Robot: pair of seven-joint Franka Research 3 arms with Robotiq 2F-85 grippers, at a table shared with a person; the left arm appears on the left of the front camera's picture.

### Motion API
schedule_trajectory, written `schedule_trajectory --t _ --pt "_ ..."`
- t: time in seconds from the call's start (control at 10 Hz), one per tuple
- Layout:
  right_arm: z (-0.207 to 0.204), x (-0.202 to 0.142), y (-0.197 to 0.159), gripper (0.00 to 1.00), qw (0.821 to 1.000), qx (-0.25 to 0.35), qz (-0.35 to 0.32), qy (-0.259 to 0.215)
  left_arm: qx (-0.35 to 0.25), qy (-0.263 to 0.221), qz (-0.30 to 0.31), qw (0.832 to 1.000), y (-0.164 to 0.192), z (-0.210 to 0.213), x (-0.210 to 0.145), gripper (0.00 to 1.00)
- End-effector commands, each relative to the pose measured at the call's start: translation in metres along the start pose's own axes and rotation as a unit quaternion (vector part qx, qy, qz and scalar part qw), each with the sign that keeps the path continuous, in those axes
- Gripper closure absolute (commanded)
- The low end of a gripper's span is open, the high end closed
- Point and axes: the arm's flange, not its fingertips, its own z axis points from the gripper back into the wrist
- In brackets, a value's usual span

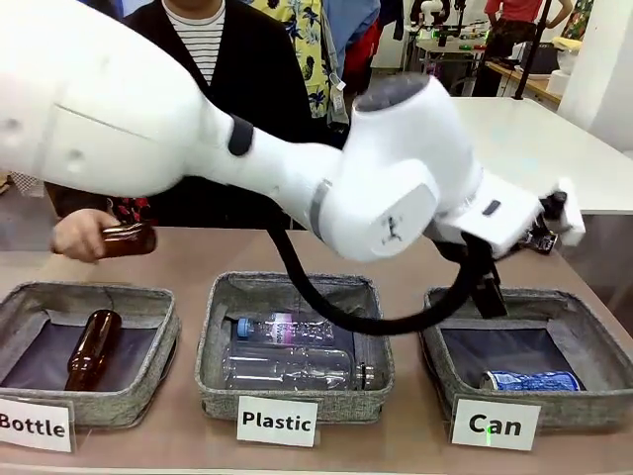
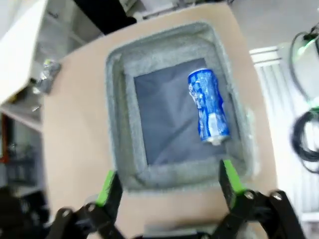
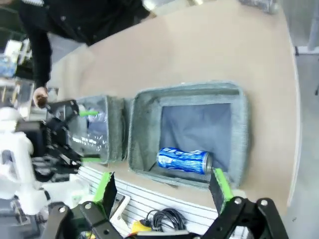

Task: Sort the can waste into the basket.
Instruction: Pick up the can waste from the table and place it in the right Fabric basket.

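Sitting on a tan tabletop (image 1: 188, 259), the Can basket (image 1: 584, 408) holds a blue can (image 1: 531, 380); both arms' jaws spread.

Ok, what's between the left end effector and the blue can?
Left wrist view: only the grey rim of the basket and its bare dark liner lie between the open left end effector and the blue can.

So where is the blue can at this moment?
In the front view the blue can lies on its side inside the basket carded Can, on the robot's right, near its front wall, right of the Plastic basket.
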Motion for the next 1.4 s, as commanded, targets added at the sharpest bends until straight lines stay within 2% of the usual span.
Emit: schedule_trajectory --t 0.0,0.2,0.3,0.4,0.6,0.7,0.9,1.3 --pt "-0.048 0.006 0.037 0.0 0.998 0.021 0.038 0.046 -0.031 -0.006 0.075 0.997 -0.004 0.084 -0.039 0.0" --pt "-0.083 0.006 0.075 0.0 0.993 0.059 0.065 0.075 -0.064 -0.005 0.148 0.987 0.002 0.141 -0.088 0.0" --pt "-0.103 0.005 0.09 0.0 0.988 0.097 0.07 0.099 -0.081 -0.015 0.17 0.982 0.007 0.173 -0.123 0.0" --pt "-0.121 0.003 0.1 0.0 0.983 0.125 0.056 0.119 -0.069 -0.019 0.195 0.978 0.011 0.198 -0.156 0.0" --pt "-0.143 0.003 0.111 0.0 0.981 0.148 0.032 0.124 -0.07 -0.039 0.223 0.971 0.012 0.233 -0.213 0.0" --pt "-0.145 0.004 0.113 0.0 0.984 0.134 0.025 0.113 -0.07 -0.039 0.236 0.968 0.014 0.242 -0.235 0.0" --pt "-0.141 0.011 0.116 0.0 0.988 0.127 0.001 0.089 -0.084 -0.063 0.221 0.97 0.016 0.251 -0.249 0.0" --pt "-0.135 0.015 0.118 0.0 0.991 0.114 -0.026 0.061 -0.121 -0.087 0.203 0.968 0.021 0.245 -0.25 0.0"
